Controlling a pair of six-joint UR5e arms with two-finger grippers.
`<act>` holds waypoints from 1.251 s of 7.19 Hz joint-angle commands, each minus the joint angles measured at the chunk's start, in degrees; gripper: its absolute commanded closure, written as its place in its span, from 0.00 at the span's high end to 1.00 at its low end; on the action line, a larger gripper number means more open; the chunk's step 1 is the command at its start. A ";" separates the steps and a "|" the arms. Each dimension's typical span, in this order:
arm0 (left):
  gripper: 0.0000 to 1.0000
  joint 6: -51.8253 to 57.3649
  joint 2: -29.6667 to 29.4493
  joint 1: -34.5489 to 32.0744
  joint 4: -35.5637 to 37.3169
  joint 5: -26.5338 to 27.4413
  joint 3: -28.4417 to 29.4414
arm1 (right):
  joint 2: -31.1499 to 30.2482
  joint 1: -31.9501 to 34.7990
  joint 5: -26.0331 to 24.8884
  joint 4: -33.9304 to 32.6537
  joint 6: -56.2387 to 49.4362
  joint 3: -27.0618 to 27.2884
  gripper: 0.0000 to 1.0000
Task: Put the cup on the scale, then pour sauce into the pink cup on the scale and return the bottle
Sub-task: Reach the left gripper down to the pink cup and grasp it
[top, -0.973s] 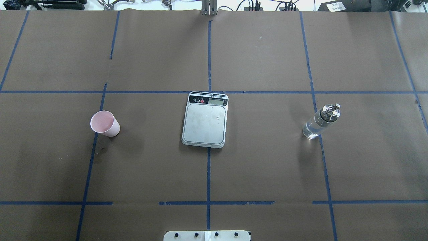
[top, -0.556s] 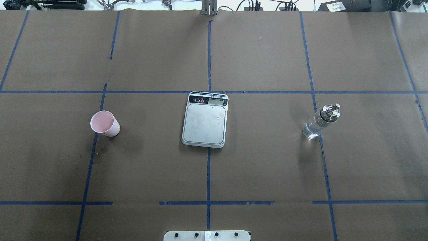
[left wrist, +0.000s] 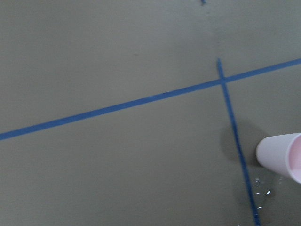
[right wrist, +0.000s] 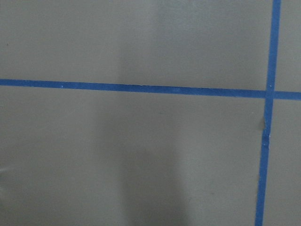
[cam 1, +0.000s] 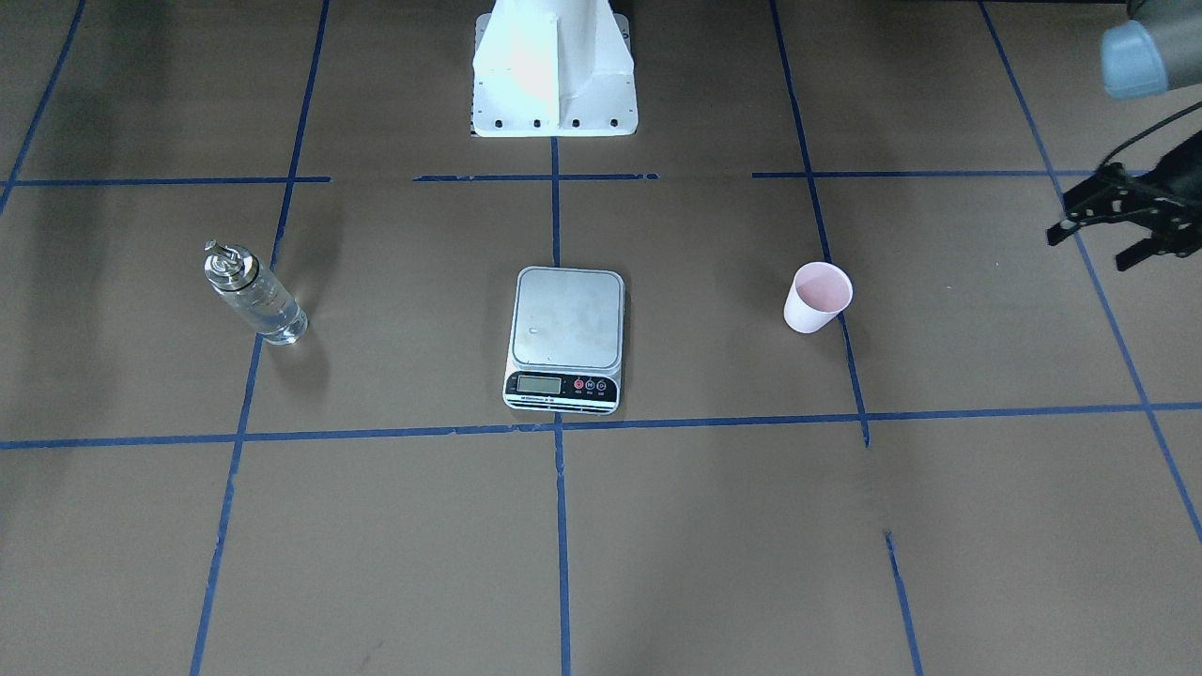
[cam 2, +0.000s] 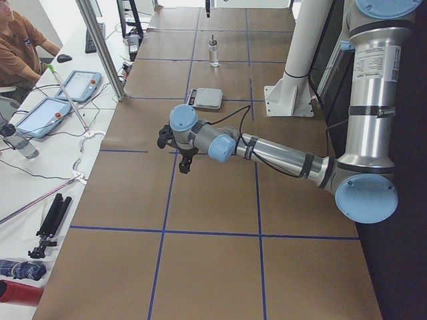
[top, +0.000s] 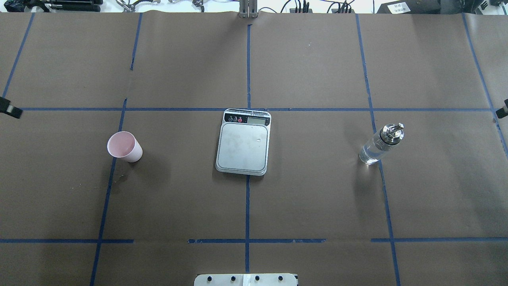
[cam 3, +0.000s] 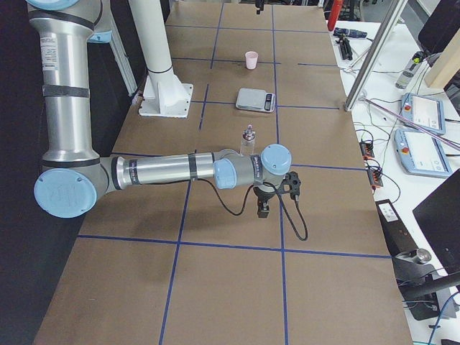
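Small pale pink paper cup (cam 1: 817,299) sits upright around 9 o'clock from the left tool (cam 1: 1094,246) in the front-facing view. Tool's spread, and that arm's nearest.

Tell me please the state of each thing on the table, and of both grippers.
scale, platform bare, display too small to read.
cup, upright, apart from the scale, looks empty.
bottle, upright, cap on, partly filled with clear sauce.
left gripper, open, holding nothing.
right gripper, open, holding nothing.
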 commanded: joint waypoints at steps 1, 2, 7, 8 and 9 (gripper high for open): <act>0.99 -15.99 -4.67 14.42 -2.83 7.05 -2.02 | -0.15 -1.96 0.10 5.63 3.35 -0.24 1.00; 0.97 -17.07 -7.05 18.39 -2.39 7.62 -0.98 | -0.07 -1.96 0.19 5.83 5.54 0.10 1.00; 0.96 -18.40 -9.97 19.40 -2.57 12.64 5.36 | -0.33 -2.05 0.10 5.74 5.73 -0.42 1.00; 0.93 -18.40 -11.19 19.40 -2.65 12.55 6.84 | -0.33 -2.05 0.01 5.74 5.73 -0.42 1.00; 0.90 -18.14 -11.46 19.49 -2.83 12.55 7.99 | -0.33 -2.05 0.01 5.74 5.73 -0.42 1.00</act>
